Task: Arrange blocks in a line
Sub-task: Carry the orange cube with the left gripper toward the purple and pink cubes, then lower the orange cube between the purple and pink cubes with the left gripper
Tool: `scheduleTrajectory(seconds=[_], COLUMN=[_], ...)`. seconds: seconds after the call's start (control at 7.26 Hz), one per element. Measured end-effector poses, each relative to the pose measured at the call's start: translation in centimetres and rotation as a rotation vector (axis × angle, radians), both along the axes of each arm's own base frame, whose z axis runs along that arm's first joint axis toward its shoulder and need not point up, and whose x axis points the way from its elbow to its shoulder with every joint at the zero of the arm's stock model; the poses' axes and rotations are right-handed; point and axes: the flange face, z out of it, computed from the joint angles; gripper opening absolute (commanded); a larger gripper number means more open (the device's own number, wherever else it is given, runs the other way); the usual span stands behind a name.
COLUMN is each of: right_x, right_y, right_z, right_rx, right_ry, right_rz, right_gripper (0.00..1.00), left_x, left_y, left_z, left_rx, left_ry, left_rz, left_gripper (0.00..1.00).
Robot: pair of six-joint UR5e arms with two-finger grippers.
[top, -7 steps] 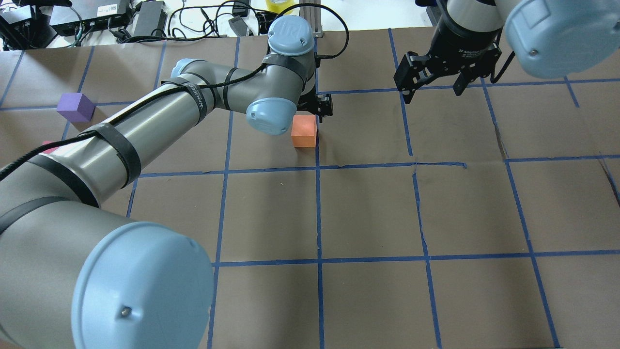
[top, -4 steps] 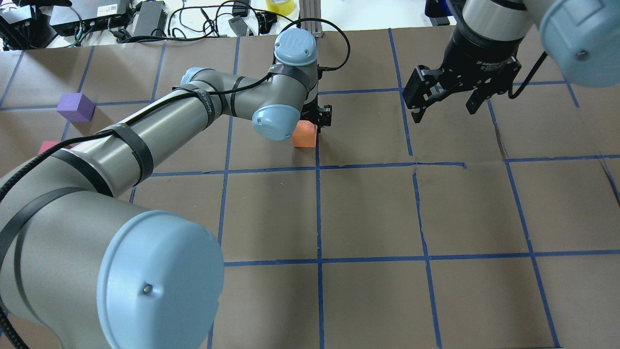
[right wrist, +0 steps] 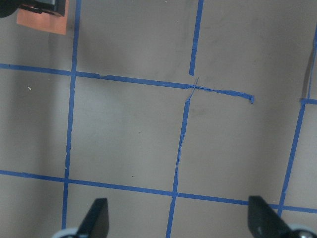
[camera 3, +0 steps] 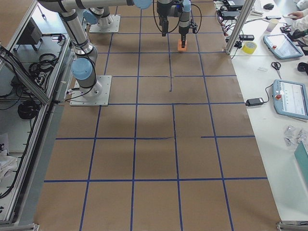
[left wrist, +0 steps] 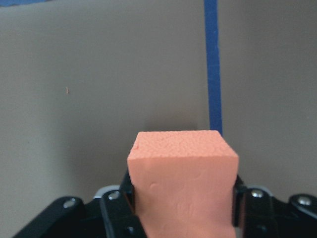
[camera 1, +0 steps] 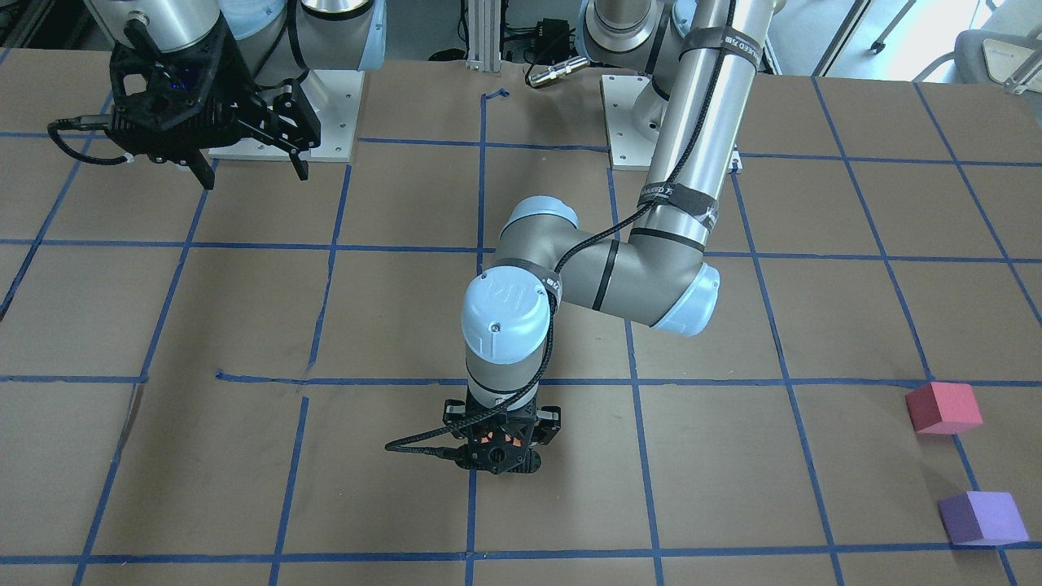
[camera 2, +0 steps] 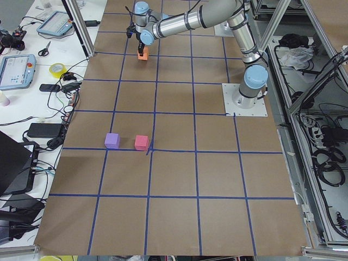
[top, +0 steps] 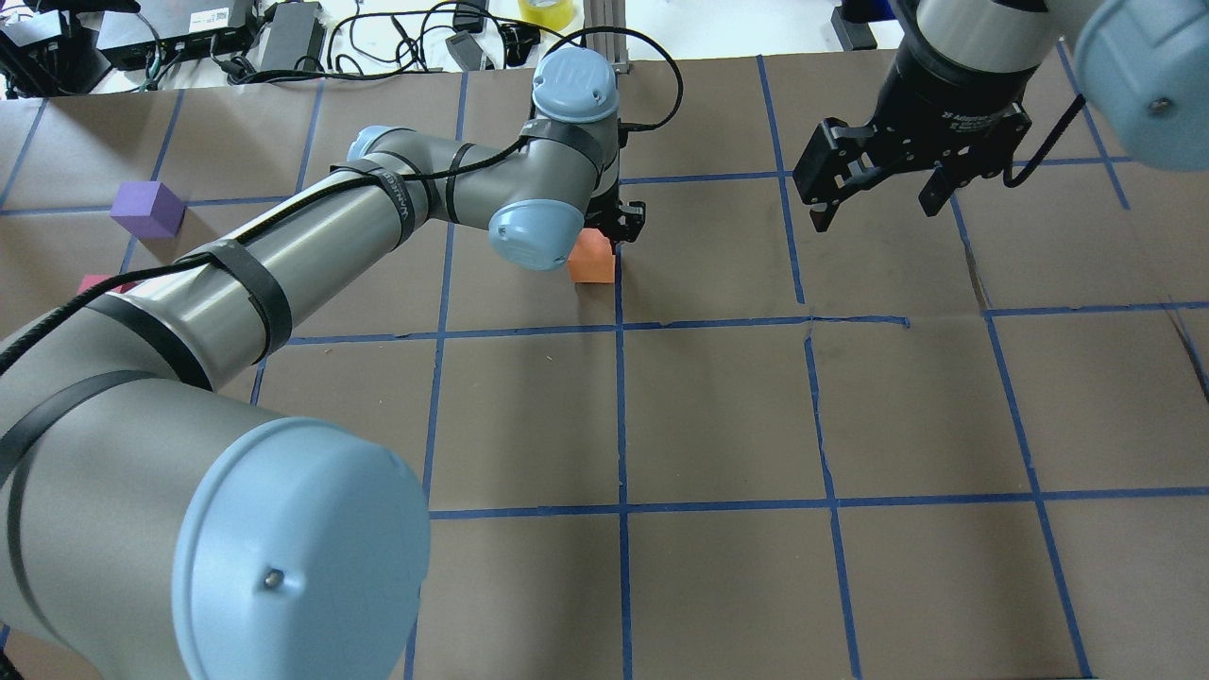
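The orange block [top: 593,262] sits near the table's middle, next to a blue tape line. My left gripper [top: 612,227] stands over it. In the left wrist view the orange block [left wrist: 182,173] fills the gap between the two fingers [left wrist: 119,203], which press on its sides. The pinkish red block [camera 1: 944,407] and the purple block [camera 1: 981,518] lie side by side, apart, far to my left. In the overhead view the purple block [top: 146,209] shows whole and the red block [top: 94,283] is mostly hidden by my left arm. My right gripper [top: 878,203] hangs open and empty above the table.
The table is brown paper with a grid of blue tape lines [top: 621,416]. Cables, power bricks and a roll of tape [top: 546,11] lie beyond the far edge. Tablets and tools [camera 3: 286,96] lie on a side bench.
My left gripper has closed on the orange block and its fingers now flank it. My right gripper has shifted a little to the right, still open.
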Motion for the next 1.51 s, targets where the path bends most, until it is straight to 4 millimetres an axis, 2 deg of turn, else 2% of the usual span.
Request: scheduleTrajectory(seconds=[0.14, 0.28, 0.41, 0.69, 0.83, 1.1, 1.24, 1.51], right_x=[-0.2, -0.4, -0.6, -0.6, -0.6, -0.7, -0.7, -0.6], right_y=[0.4, 0.8, 1.2, 1.6, 1.6, 1.7, 1.7, 1.5], right_z=[0.5, 1.0, 1.1, 0.8, 0.6, 0.5, 0.3, 0.1], right_rx=[-0.010, -0.019, -0.015, 0.019, 0.027, 0.039, 0.047, 0.048], right_ry=[0.014, 0.035, 0.048, 0.058, 0.059, 0.061, 0.060, 0.057], right_rz=[-0.003, -0.005, -0.006, -0.004, -0.004, -0.029, -0.044, -0.049], right_gripper=[1.00, 1.00, 1.00, 1.00, 1.00, 1.00, 1.00, 1.00], left_x=[2.7, 7.0, 12.1, 23.6, 30.2, 42.8, 47.9, 56.0], left_y=[-1.2, -2.8, -4.2, -6.0, -6.0, -4.4, -3.8, -3.5], left_z=[1.2, 2.4, 3.4, 3.9, 3.8, 3.5, 3.9, 4.7], left_rx=[-0.015, -0.029, -0.035, -0.005, 0.020, 0.056, 0.055, 0.041], left_ry=[0.008, 0.015, 0.010, -0.025, -0.036, -0.055, -0.067, -0.092], left_rz=[0.042, 0.101, 0.142, 0.122, 0.101, 0.026, 0.023, -0.007], left_gripper=[0.15, 0.15, 0.11, 0.06, 0.05, 0.03, 0.00, 0.00])
